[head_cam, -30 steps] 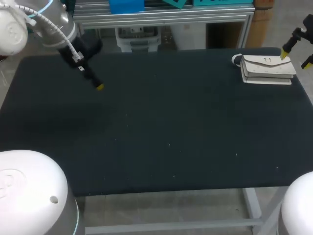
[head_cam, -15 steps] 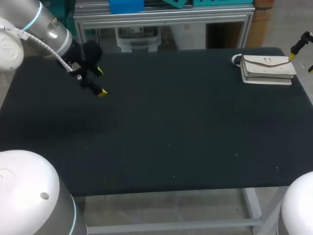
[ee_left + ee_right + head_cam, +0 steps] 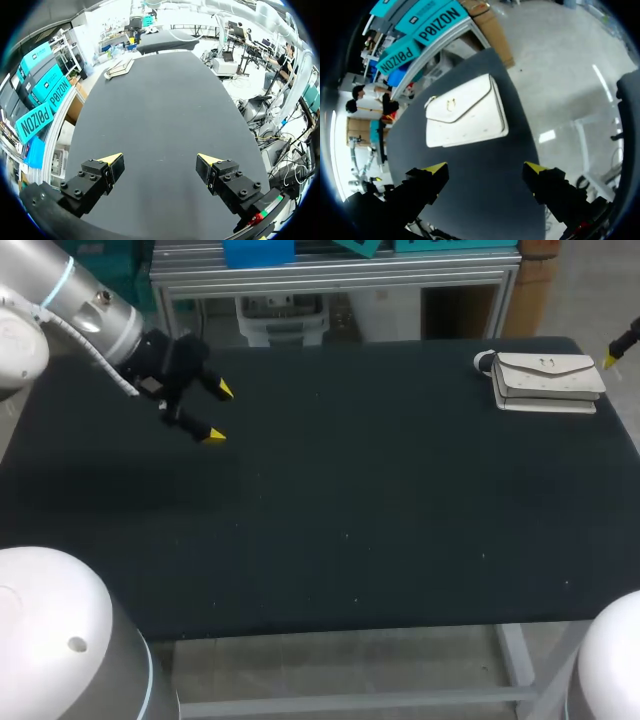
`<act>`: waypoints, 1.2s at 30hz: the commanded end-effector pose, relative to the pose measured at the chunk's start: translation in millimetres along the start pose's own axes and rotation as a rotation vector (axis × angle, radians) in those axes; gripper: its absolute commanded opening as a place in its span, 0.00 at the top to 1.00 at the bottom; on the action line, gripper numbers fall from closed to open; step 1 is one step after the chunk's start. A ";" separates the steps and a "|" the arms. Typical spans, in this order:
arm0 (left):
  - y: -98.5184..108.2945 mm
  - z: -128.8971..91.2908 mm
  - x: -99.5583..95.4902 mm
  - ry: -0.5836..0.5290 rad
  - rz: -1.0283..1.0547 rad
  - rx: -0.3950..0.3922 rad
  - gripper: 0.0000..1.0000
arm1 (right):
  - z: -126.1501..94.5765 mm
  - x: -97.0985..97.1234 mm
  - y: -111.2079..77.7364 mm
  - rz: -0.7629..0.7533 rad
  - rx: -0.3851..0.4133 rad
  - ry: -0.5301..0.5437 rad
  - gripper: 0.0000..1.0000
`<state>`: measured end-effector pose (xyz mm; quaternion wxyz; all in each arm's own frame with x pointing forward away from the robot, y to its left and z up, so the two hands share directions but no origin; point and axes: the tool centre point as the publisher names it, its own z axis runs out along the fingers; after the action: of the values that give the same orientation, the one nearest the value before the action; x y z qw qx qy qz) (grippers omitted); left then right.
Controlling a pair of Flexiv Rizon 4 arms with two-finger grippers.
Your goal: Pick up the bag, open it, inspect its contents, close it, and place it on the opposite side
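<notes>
White bag point(image 3: 545, 380) flat at far right corner of table point(image 3: 350, 500), untouched
Left gripper point(image 3: 220, 413) spread, empty, far left. Right gripper point(image 3: 485, 170) spread, empty, bag just ahead of it; head view crops it to one yellow tip. Flap fastening: cannot tell

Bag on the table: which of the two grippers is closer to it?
The right gripper; the white bag lies just ahead of it, while the left gripper hangs across the table.

Left arm point(image 3: 85, 305) white-silver; tool point(image 3: 160, 159) black, screwed, yellow-tipped.
</notes>
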<state>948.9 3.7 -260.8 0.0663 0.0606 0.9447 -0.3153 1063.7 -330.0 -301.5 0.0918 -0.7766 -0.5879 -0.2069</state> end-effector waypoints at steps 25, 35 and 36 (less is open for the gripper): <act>7.4 47.8 -16.4 0.068 0.029 -0.012 0.00 | 52.4 -33.2 53.8 -0.002 -0.034 0.103 0.00; 7.4 47.8 -16.4 0.068 0.029 -0.012 0.00 | 74.4 -20.6 75.9 0.008 -0.035 0.149 0.28; 7.4 47.8 -16.4 0.068 0.029 -0.012 0.00 | 76.4 -18.3 78.8 0.007 -0.035 0.152 0.39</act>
<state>970.0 -20.2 -299.5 0.0383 0.0846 0.9476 -0.3055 1136.5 -338.0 -364.8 0.1049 -0.7657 -0.5665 -0.2858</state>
